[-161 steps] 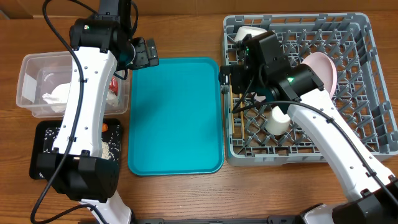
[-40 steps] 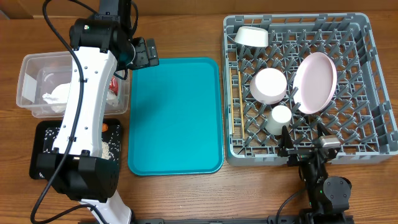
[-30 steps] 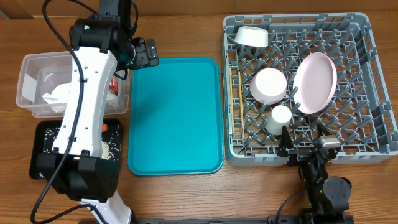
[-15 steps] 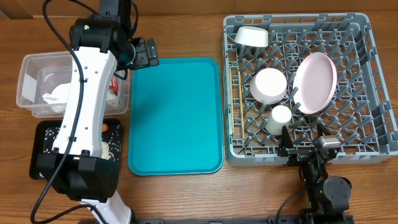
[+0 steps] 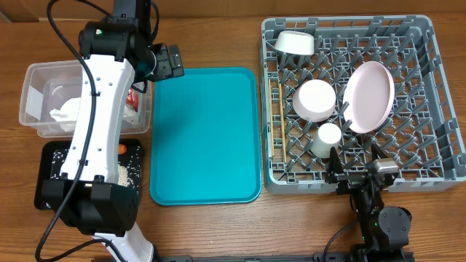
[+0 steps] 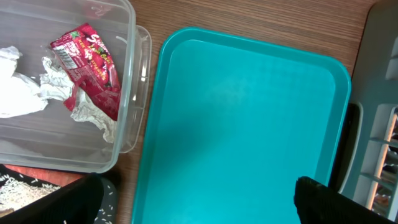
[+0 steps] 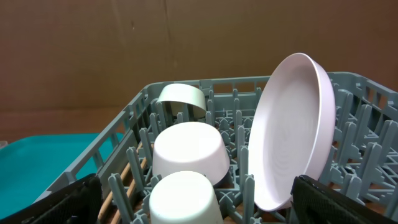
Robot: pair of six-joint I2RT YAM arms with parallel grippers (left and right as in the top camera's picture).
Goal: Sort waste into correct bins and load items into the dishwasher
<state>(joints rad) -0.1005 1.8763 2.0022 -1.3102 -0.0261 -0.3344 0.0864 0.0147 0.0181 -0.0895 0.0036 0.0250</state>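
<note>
Overhead, the right arm (image 5: pixel 378 218) has pulled back off the rack (image 5: pixel 437 109) and is now folded at its near edge, right jaws wide and empty. In the rack stand the plate (image 5: pixel 369 96), two bowls (image 5: pixel 315 100), the cup (image 5: pixel 329 135) and the chopsticks (image 5: pixel 275 124). Across the teal tray (image 5: pixel 204 131) from the rack, the wrapper (image 6: pixel 90 59) and tissue (image 6: pixel 18 93) lie in the tub (image 5: pixel 33 80), and rice (image 5: pixel 127 175) and carrot (image 5: pixel 123 149) in the black tray (image 5: pixel 47 193). Left jaws hang wide by the teal tray's far corner, holding nothing. Sorting and loading look finished.
</note>
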